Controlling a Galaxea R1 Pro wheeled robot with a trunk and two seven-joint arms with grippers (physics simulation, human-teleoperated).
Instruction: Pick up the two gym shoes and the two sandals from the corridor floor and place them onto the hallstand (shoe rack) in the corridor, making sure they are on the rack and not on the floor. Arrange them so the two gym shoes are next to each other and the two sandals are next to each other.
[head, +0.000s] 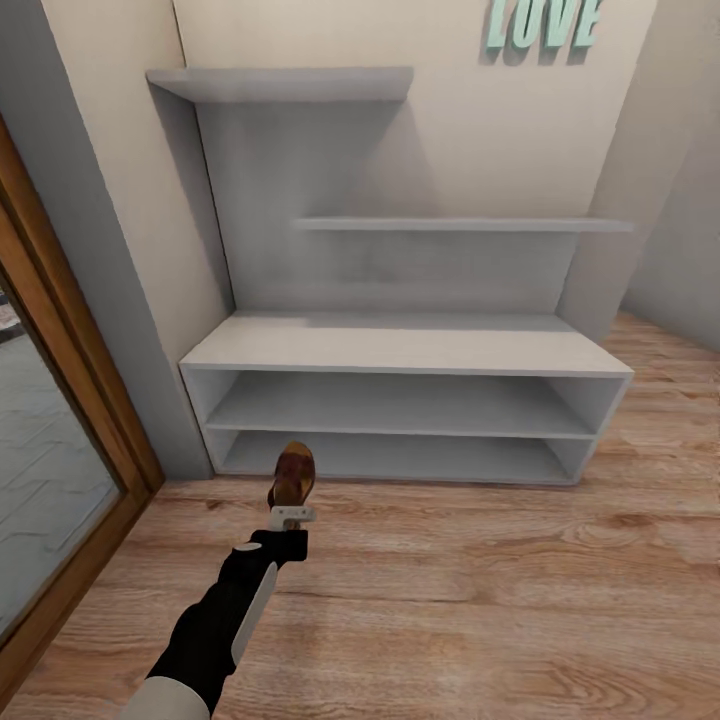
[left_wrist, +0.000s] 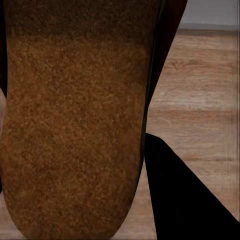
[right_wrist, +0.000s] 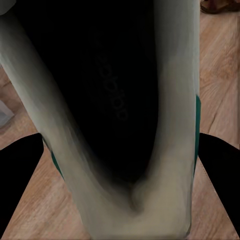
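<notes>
My left gripper (head: 292, 514) is shut on a brown sandal (head: 293, 473), held toe-up above the corridor floor (head: 450, 590), just in front of the hallstand's (head: 400, 345) bottom tier. Up close, the sandal's tan footbed (left_wrist: 70, 120) shows, with one dark finger (left_wrist: 187, 200) beside it. My right gripper (right_wrist: 120, 192) is shut on a white gym shoe (right_wrist: 170, 150) with a green side stripe; its dark fingers (right_wrist: 17, 175) stand on either side of the shoe. The second sandal (right_wrist: 220, 5) lies on the floor beyond it. The other gym shoe is out of view.
The hallstand's bench top, both open tiers (head: 400, 405) and upper shelves (head: 460, 225) hold nothing. Teal "LOVE" lettering (head: 542, 22) hangs on the wall above. A wood-framed glass door (head: 50, 440) stands at the left. Wood-plank floor stretches to the right.
</notes>
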